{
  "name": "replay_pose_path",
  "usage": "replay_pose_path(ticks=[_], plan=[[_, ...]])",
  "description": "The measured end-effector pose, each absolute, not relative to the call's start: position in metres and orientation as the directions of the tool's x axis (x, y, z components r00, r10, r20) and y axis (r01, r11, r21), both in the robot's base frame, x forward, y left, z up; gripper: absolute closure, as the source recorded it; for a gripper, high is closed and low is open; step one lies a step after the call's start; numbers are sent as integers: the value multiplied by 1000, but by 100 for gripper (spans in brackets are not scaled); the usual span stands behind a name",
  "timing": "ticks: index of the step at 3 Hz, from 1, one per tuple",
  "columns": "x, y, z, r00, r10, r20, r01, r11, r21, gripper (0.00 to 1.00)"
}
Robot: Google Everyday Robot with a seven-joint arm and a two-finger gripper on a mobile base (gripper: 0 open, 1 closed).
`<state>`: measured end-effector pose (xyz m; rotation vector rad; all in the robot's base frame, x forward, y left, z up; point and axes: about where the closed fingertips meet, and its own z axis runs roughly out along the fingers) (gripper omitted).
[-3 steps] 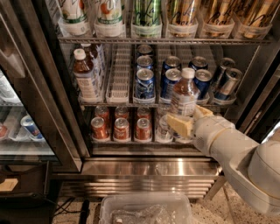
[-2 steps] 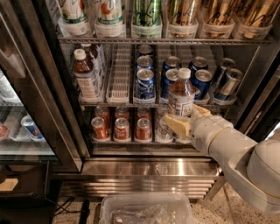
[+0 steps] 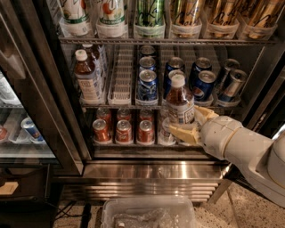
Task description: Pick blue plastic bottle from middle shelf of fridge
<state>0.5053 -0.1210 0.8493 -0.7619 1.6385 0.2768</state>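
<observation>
An open drinks fridge [image 3: 67, 116] with a dark frame and a steel base, seen from the front and slightly above; a white robot arm [image 3: 240, 147] reaches in from the lower right; its hand [image 3: 192, 123] is at the front edge of the middle shelf [image 3: 120, 105], in the fourth lane from the left; the two yellowish fingers [image 3: 182, 133] pinch the lower part of the blue plastic bottle [image 3: 178, 99], one finger across its front low down, the other at its right side; the bottle stands upright, amber-brown drink inside, white cap on top, white label facing out, its base hidden behind the fingers; it sits in front of the blue soda cans [image 3: 147, 84] that fill the lanes around it; at the far left of the same shelf stands a similar brown bottle [image 3: 87, 78]; the lane beside that one is bare white tray; tall cans [image 3: 149, 13] line the rack above; red cans [image 3: 124, 130] line the rack below; a smaller cooler [image 3: 18, 129] stands to the left; a clear plastic bin [image 3: 149, 213] lies on the floor in front.
</observation>
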Motion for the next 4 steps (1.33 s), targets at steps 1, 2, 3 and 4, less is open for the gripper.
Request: replay_pose_path(ticks=[1,2,3,4], plan=[[493,-117,850,58,-390,-919,-694,646,-318,100],[467,-99,856,76,-357,-931,-785,555,-277,100],[427,-61,868,55,-303,-951,-874,446,-192,100],[385,-18,887,24,-222,-975,-942,322,-97,100]])
